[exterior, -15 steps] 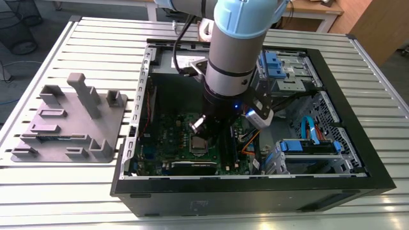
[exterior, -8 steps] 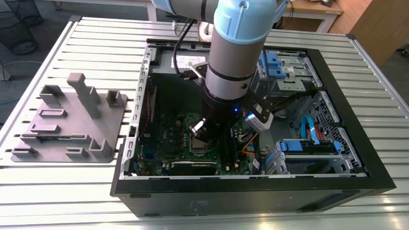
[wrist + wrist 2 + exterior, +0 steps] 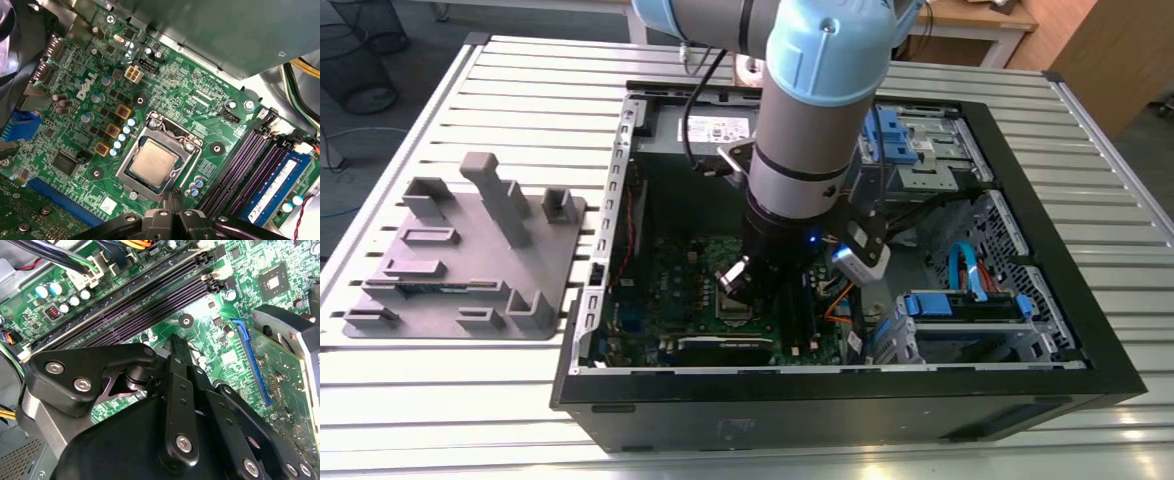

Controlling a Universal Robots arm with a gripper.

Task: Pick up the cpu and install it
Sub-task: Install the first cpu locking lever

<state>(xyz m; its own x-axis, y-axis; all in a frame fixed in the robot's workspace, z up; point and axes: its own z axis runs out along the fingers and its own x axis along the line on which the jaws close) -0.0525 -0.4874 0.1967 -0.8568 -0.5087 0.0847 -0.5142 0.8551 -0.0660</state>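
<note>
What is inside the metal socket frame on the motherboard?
The cpu lies flat inside the socket frame, silver top showing. The socket under the cpu is covered. The end effector is beside the frame, holding nothing.

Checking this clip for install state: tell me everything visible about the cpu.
The cpu is a thin square chip with a dull silver-grey metal top and a darker rim. In the first wrist view it lies flat in the socket on the green motherboard, framed by the silver metal bracket. Nothing touches its top; the gripper sits just beside the socket.
</note>
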